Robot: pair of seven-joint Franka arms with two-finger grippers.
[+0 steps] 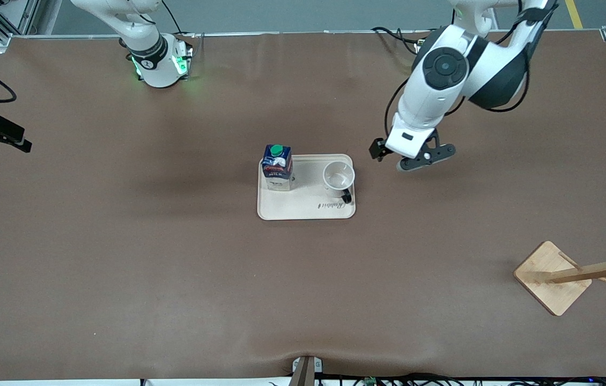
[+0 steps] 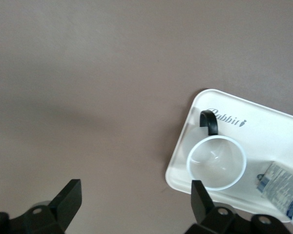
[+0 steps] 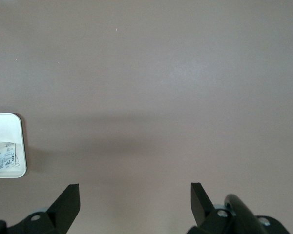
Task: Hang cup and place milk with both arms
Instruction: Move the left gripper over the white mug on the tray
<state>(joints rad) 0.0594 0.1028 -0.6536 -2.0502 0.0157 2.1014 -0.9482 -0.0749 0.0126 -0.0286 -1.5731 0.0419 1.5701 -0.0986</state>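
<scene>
Jaws spread and holding nothing, the left gripper hangs over the bare table just beside the cream tray, toward the left arm's end. On that tray the cup stands upright beside the milk. Jaws likewise spread, the right gripper hovers over bare table far from the tray. 1 wooden rack stands well apart.

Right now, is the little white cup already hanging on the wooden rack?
No, the cup stands upright on the tray, apart from the rack.
</scene>
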